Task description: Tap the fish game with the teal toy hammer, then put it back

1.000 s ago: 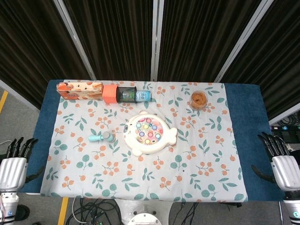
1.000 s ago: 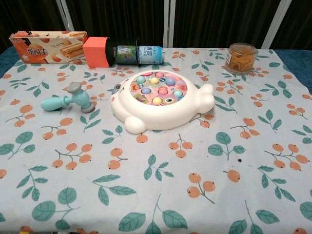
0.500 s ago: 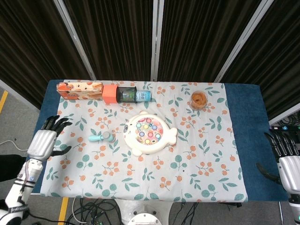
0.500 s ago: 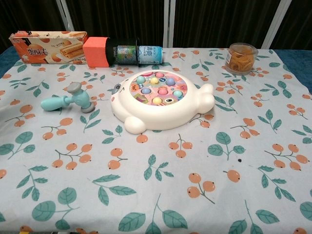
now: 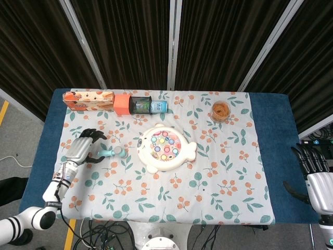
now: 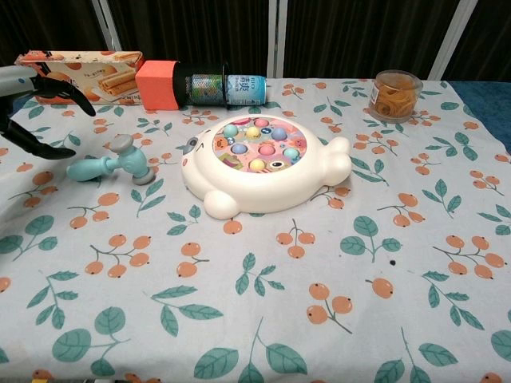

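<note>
Going left to right w/ the fish game [image 5: 165, 149] as our landmark. Far left of it we've got the left robot hand [image 5: 83, 149], fingers [image 6: 70, 89] spread and curled a bit, holding nothing, hovering just beside the handle end of the teal toy hammer [image 5: 111, 152]. We can't tell if a fingertip is touching the handle, but it isn't gripped. The hammer lies flat on the desk [image 5: 244, 172], just left of the fish game, head toward the game, handle pointing away from it.

Behind the game and to its left, along the back edge: an orange snack box [image 5: 88, 100], then an orange block [image 5: 122, 104] touching a dark can [image 5: 140, 104] lying on its side, then a small blue-capped bottle [image 5: 160, 107] at the end of that row, approx straight behind the game.

The fish game itself sits mid-desk, white body w/ colored pegs on top, tail toward the right.

Behind and right of the game there's a clear jar [image 5: 221, 111] w/ brownish stuff inside.

Well off to the right of the game, past the desk edge, the right robot hand [image 5: 315, 179] hangs w/ fingers straight and apart, nothing in it.
</note>
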You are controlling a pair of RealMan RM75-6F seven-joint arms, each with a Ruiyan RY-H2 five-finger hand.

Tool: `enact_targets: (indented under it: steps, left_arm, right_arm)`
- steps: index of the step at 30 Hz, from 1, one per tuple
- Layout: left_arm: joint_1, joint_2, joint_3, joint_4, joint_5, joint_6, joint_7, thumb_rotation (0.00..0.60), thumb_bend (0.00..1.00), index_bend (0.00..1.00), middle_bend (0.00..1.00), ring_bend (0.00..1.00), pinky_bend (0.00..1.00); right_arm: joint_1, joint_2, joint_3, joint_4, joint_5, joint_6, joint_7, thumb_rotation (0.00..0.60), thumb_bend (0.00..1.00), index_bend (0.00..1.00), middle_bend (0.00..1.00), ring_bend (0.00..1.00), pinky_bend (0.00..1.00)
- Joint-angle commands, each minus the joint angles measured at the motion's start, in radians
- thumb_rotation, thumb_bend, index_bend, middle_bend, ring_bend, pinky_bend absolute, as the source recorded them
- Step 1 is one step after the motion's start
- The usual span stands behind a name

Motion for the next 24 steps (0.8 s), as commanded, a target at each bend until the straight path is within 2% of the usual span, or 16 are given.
enact_targets:
  steps: [1, 11, 24]
  left_arm:
    - [-0.007, -0.027, 0.009, 0.013, -0.009, -0.002, -0.009, 0.6, 0.23, 0.3, 0.17, 0.08, 0.04]
    - [-0.039, -0.139, 0.011, 0.084, -0.079, -0.012, 0.02, 0.6, 0.23, 0.33, 0.17, 0.08, 0.04]
    - [-0.055, -0.193, 0.005, 0.135, -0.104, 0.001, 0.029, 0.6, 0.28, 0.38, 0.19, 0.08, 0.04]
  right_arm:
    - [0.004, -0.003, -0.001, 0.003, 0.001, -0.007, 0.004, 0.6, 0.15, 0.0, 0.05, 0.0, 0.0]
    - [0.004, -0.005, -0.004, 0.012, -0.002, -0.011, 0.012, 0.6, 0.15, 0.0, 0.05, 0.0, 0.0]
    - [0.012, -0.007, -0.002, 0.016, 0.006, -0.03, 0.017, 0.6, 0.15, 0.0, 0.05, 0.0, 0.0]
